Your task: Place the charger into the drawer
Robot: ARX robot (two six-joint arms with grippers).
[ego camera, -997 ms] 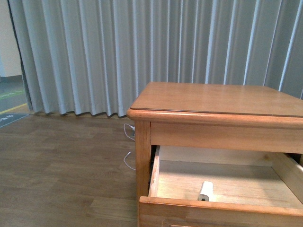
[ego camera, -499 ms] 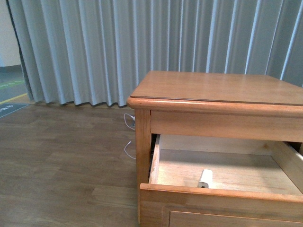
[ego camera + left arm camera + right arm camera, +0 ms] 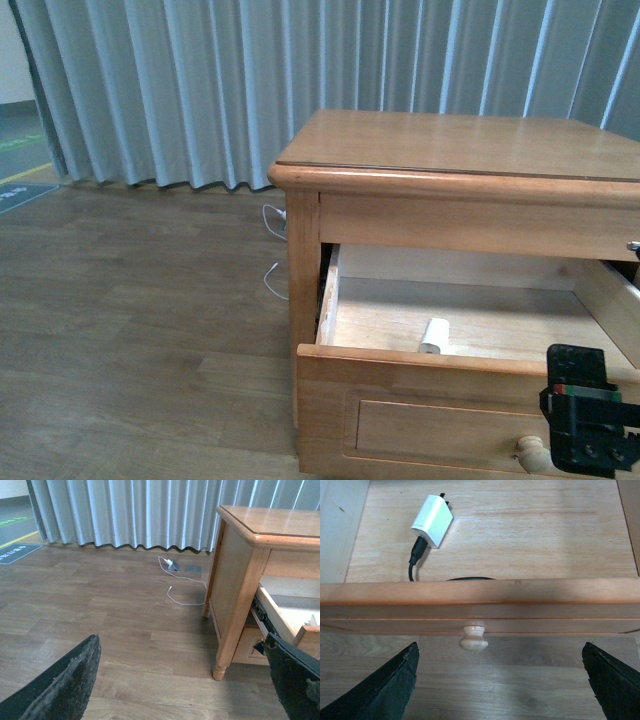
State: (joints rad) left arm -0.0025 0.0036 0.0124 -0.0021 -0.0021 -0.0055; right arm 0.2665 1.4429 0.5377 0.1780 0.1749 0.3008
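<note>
The upper drawer [image 3: 420,385] of the wooden nightstand stands pulled open. The white charger [image 3: 434,335] lies inside on its floor, near the front wall. In the right wrist view the charger [image 3: 432,520] lies at the drawer's left side, and its black cable [image 3: 414,560] runs behind the drawer front [image 3: 480,605]. My right gripper [image 3: 500,650] is open and empty, just outside the drawer front by the round knob [image 3: 473,637]. It shows at the lower right of the front view [image 3: 585,420]. My left gripper [image 3: 181,645] is open and empty over the floor, left of the nightstand.
The nightstand top [image 3: 460,145] is bare. Thin white cables [image 3: 185,587] lie on the wooden floor by the nightstand's left leg [image 3: 220,670]. A grey curtain [image 3: 250,80] hangs behind.
The nightstand has shifted upward in the front view, showing more of the drawer front and its knob. My right gripper has come into view at the lower right. The charger has not moved.
</note>
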